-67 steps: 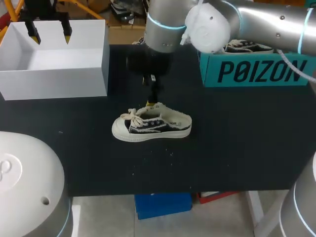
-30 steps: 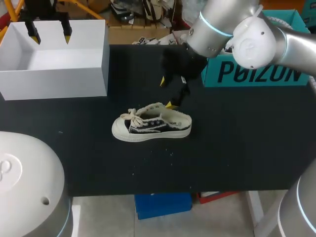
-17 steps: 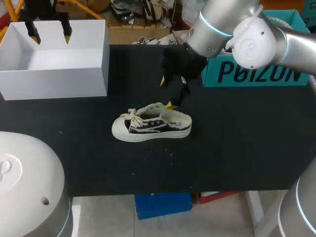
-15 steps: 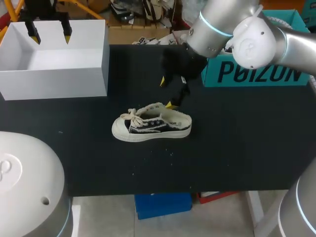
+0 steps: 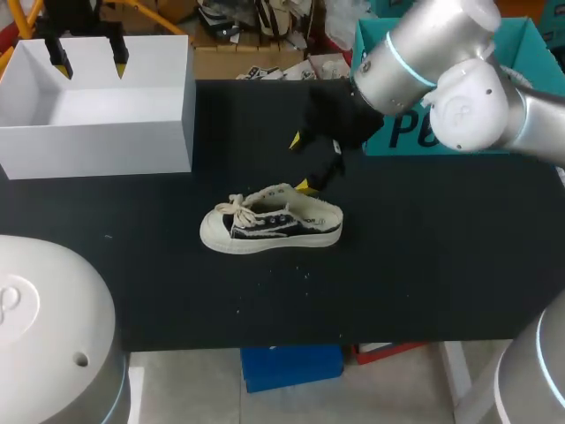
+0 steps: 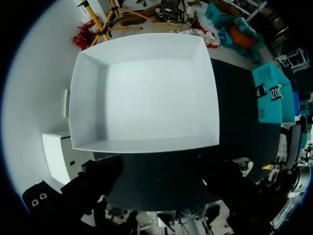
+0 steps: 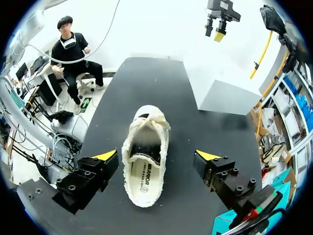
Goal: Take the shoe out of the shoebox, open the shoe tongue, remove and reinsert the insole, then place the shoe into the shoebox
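Right gripper [image 5: 301, 164] hung wide open and empty, just above the heel of the canvas sneaker [image 5: 269, 223]. Sneaker judged light, with a soft collar and a stiff rubber sole. The heel rim looked the surest hold.

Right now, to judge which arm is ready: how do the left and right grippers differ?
The left gripper hangs over the empty white box; the right gripper is beside the shoe, at its heel. Nothing lies between the left gripper's fingers; the shoe lies ahead between the right gripper's. Both are open, holding nothing.
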